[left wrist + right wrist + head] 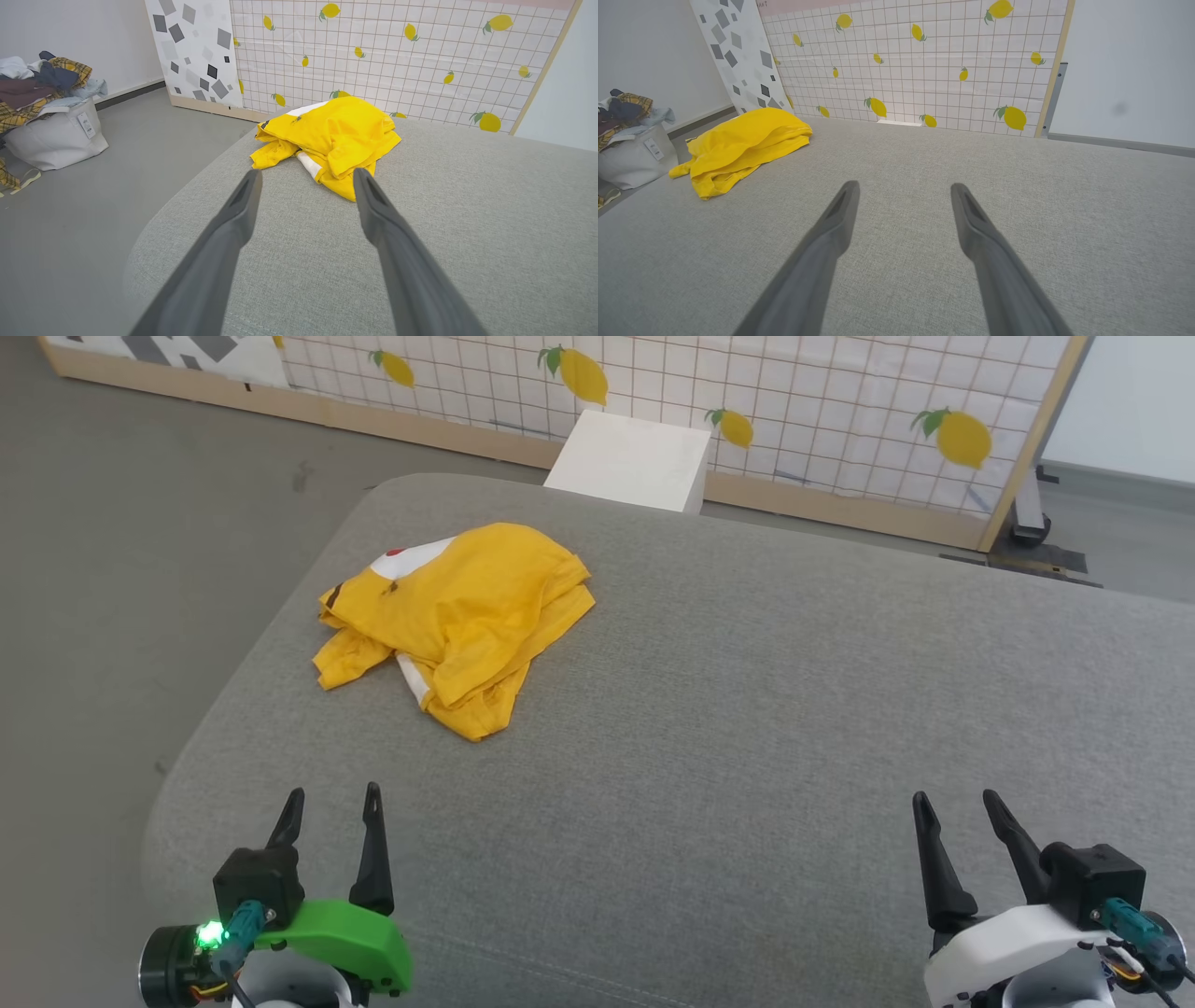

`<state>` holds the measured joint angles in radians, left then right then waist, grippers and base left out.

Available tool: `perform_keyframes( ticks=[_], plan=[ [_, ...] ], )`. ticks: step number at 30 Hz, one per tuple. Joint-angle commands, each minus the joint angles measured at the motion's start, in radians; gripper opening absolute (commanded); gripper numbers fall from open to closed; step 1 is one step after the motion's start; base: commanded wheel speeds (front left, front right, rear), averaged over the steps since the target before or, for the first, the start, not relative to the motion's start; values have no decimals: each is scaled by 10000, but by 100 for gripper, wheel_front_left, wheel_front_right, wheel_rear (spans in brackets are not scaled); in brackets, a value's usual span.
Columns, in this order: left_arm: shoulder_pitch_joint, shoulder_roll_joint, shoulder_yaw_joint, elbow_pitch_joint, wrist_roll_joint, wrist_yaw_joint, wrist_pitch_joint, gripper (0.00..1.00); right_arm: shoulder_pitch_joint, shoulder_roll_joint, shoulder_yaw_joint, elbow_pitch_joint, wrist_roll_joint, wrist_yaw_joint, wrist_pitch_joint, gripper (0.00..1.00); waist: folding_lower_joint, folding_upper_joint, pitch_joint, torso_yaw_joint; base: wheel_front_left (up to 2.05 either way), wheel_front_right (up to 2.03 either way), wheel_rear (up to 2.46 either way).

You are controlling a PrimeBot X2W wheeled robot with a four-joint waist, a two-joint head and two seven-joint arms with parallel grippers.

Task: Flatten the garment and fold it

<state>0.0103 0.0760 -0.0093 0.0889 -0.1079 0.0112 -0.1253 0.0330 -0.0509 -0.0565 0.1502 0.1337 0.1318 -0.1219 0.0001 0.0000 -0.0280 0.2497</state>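
Observation:
The garment (457,616) is a bright yellow T-shirt lying crumpled in a heap on the left far part of the grey padded surface (747,709); a white patch with a red dot peeks out at its far edge. My left gripper (331,798) stands open at the near left, well short of the heap, with nothing between its fingers. In the left wrist view the garment (331,140) lies just beyond the fingertips of that gripper (306,175). My right gripper (957,801) is open at the near right, far from the garment (742,144), which lies off to the left in the right wrist view, beyond that gripper (903,189).
The grey surface has a rounded left edge dropping to the floor (112,569). A white box (630,457) stands behind it against a lemon-patterned tiled panel (794,401). A white bag heaped with clothes (46,121) sits on the floor to the left.

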Motion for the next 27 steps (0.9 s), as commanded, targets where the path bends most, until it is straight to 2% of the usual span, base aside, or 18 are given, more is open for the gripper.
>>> perform_keyframes(
  ticks=[1, 27],
  plan=[
    [166, 98, 1, 52, -121, 90, -90, 100, 141, 3, -36, 87, 120, -6, -117, 100, -1, 0, -20, 104, 0, 0, 0],
    [360, 316, -128, 380, -494, 250, -622, 100, 317, 4, -340, 794, 485, -8, -653, 100, -1, 0, -198, 1037, 0, 0, 0]
  ],
)
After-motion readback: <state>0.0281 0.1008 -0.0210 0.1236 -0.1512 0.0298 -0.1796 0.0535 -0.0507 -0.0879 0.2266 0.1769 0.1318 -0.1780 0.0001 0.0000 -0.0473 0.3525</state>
